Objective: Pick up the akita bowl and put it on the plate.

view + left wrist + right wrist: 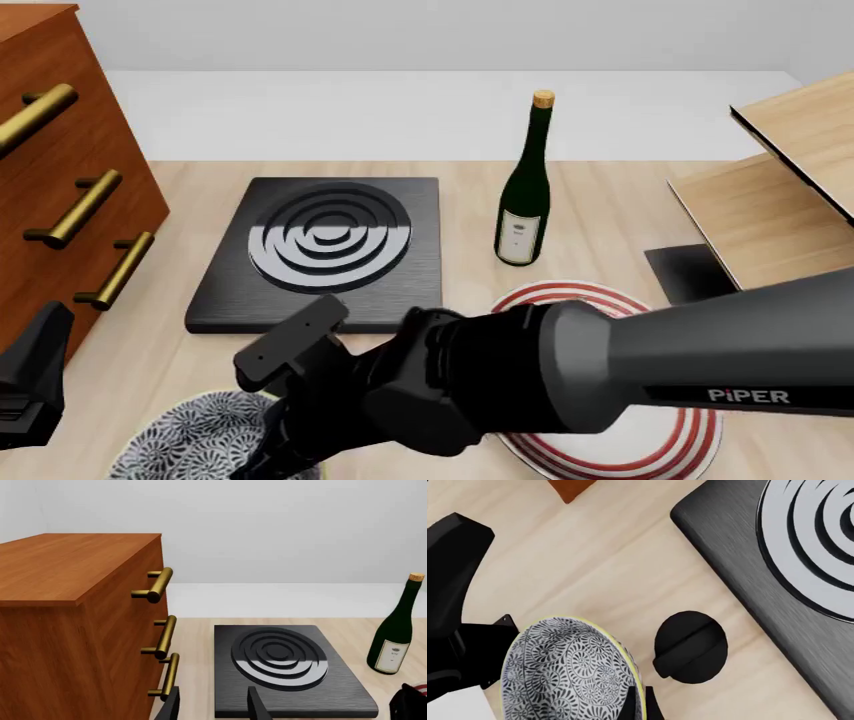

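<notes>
Your bowl (200,438) sat at the table's near edge, well left of the plate (674,440). Your right gripper (639,702) had its fingers astride the bowl's rim, closed on it. The stove (320,250) lay beyond with bare wood between. Your left gripper (213,705) hung open by the drawers (80,630).

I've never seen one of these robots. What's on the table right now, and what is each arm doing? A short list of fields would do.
bowl: patterned, on the table near the front edge, left of the plate
plate: white with red rings, mostly hidden under the right arm
stove: black, behind the bowl
bottle: upright, behind the plate
drawers: wooden, far left
right gripper: at the bowl's rim, fingers close together astride it
left gripper: open, holding nothing, facing the stove
</notes>
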Controlling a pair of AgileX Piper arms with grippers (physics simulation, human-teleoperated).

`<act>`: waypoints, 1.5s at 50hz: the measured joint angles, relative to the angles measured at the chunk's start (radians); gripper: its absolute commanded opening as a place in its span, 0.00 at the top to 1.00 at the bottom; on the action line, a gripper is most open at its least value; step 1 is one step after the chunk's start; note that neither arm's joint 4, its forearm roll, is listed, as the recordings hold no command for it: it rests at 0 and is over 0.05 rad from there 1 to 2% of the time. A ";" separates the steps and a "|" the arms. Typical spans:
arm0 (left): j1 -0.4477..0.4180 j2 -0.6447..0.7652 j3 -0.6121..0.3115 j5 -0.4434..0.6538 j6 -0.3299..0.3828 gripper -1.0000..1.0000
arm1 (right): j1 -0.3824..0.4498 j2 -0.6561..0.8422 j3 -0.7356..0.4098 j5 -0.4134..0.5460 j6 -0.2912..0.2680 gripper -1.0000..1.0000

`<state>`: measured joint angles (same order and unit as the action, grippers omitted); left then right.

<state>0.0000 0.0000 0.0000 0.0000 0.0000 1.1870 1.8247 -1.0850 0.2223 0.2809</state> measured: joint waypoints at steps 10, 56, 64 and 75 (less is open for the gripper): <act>0.000 0.000 0.000 0.000 0.000 0.00 | -0.035 -0.061 0.022 -0.005 0.005 1.00; 0.000 0.000 0.000 0.000 0.000 0.00 | -0.288 -0.429 0.142 0.030 0.006 1.00; 0.000 0.000 0.000 0.000 0.000 0.00 | -0.362 -0.499 0.190 0.038 0.004 1.00; 0.000 0.000 0.000 0.000 0.000 0.00 | -0.471 -0.599 0.294 0.016 0.028 1.00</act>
<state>0.0000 0.0000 0.0000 0.0000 0.0000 0.7155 1.2261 -0.7909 0.2379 0.3089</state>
